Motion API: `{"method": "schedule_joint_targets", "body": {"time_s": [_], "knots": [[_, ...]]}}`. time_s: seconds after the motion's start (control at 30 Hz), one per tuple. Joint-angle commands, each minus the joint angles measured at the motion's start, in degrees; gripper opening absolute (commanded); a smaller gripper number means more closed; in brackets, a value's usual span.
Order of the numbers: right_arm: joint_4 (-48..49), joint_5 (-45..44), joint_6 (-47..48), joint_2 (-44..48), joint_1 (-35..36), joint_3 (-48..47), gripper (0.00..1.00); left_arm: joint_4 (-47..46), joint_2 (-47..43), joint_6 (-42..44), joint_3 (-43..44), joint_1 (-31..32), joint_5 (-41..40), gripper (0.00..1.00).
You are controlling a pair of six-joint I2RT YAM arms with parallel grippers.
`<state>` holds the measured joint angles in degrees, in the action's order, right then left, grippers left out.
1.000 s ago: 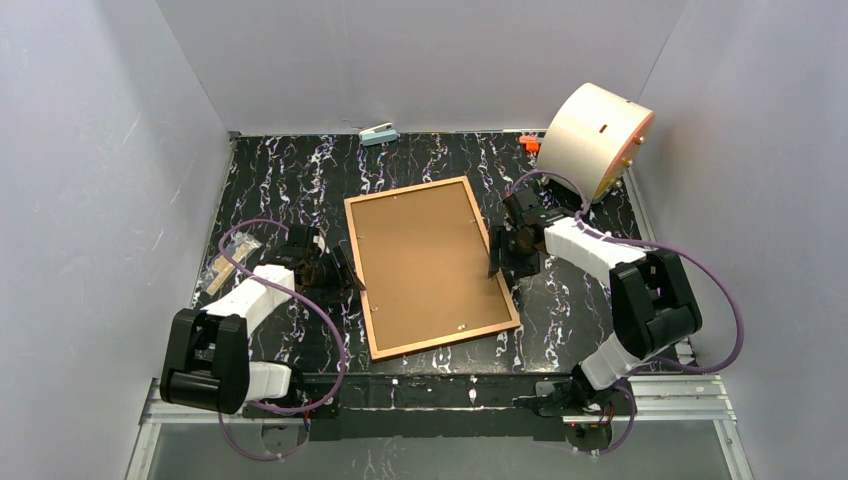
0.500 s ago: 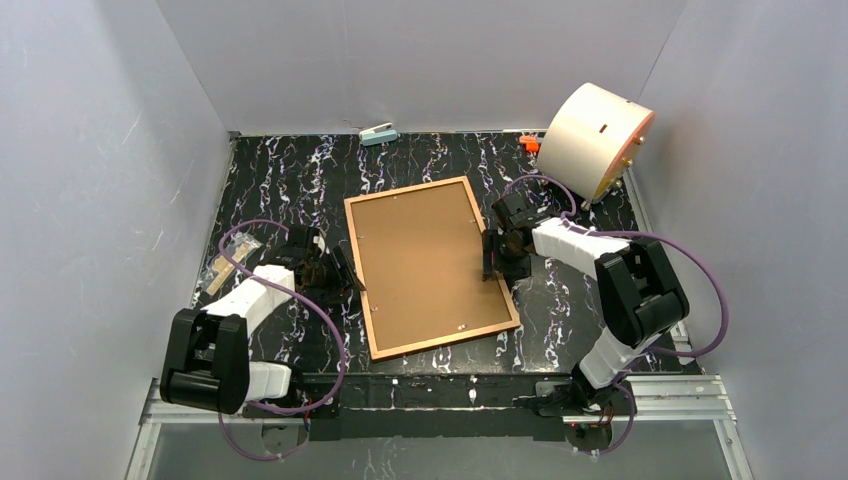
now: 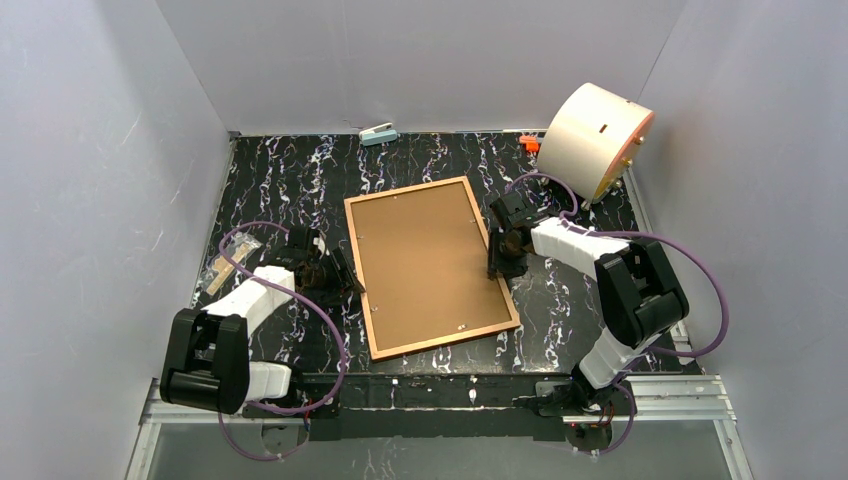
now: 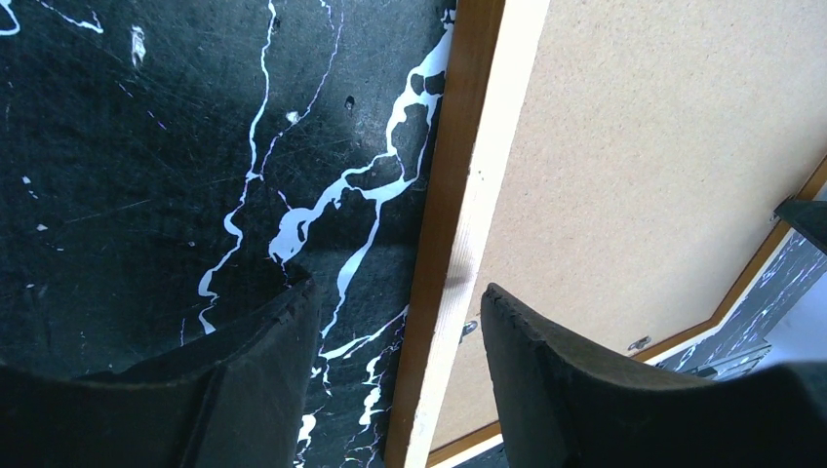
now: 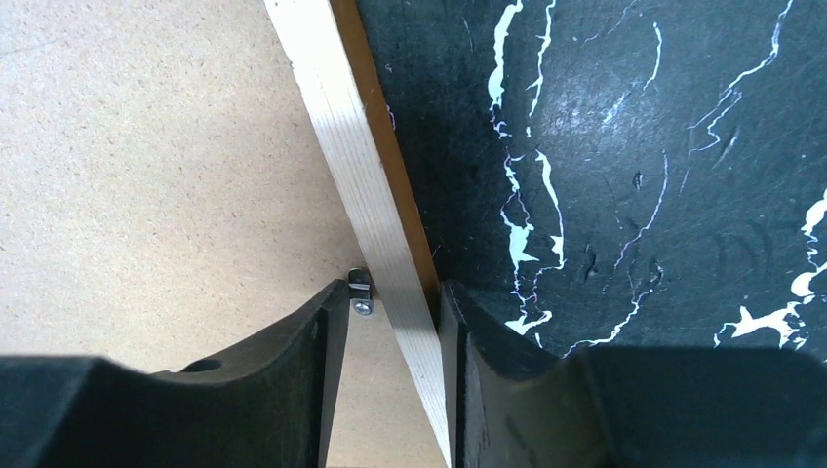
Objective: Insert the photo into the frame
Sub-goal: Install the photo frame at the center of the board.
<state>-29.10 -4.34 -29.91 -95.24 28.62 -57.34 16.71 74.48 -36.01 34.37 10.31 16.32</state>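
The frame (image 3: 405, 189) lies face down in the middle of the table, its orange-brown rails around a plain brown backing board (image 3: 428, 263). The photo is not in view. My left gripper (image 3: 345, 280) is part open and straddles the frame's left rail (image 4: 458, 195), one finger over the table and one over the board (image 4: 634, 146). My right gripper (image 3: 497, 262) straddles the right rail (image 5: 332, 117) with its jaws narrow. Its outer finger (image 5: 488, 370) touches the rail's outer side. Its inner finger (image 5: 293, 370) stands a little off the rail, beside a metal tab (image 5: 359, 292).
A large white drum (image 3: 595, 140) leans at the back right with a small orange piece (image 3: 529, 144) next to it. A pale blue item (image 3: 379, 133) lies at the back wall. A clear bag of wooden bits (image 3: 228, 262) lies at the left.
My right gripper has come down slightly and narrowed its jaws over the frame's right rail. The left gripper and the frame have not visibly moved.
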Motion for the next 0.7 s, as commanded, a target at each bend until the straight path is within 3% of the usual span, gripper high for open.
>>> {"method": "schedule_joint_targets", "body": {"time_s": [0.0,0.37,0.57,0.67], "knots": [[-1.8,-3.3,-0.9,0.1,-0.1,-0.6,0.44,0.7,-0.2,0.2,-0.5,0.2,0.2,0.59],[-1.8,-0.5,-1.4,-0.4,-0.1,-0.3,0.27,1.0,-0.5,0.4,-0.5,0.2,0.3,0.59],[-1.9,0.5,-1.1,0.5,-0.2,-0.2,0.12,1.0,-0.5,0.3,-0.5,0.1,0.4,0.59],[-1.9,0.6,-1.1,1.3,-0.3,-0.2,0.10,1.1,-0.6,0.4,-0.4,0.2,0.4,0.59]]}}
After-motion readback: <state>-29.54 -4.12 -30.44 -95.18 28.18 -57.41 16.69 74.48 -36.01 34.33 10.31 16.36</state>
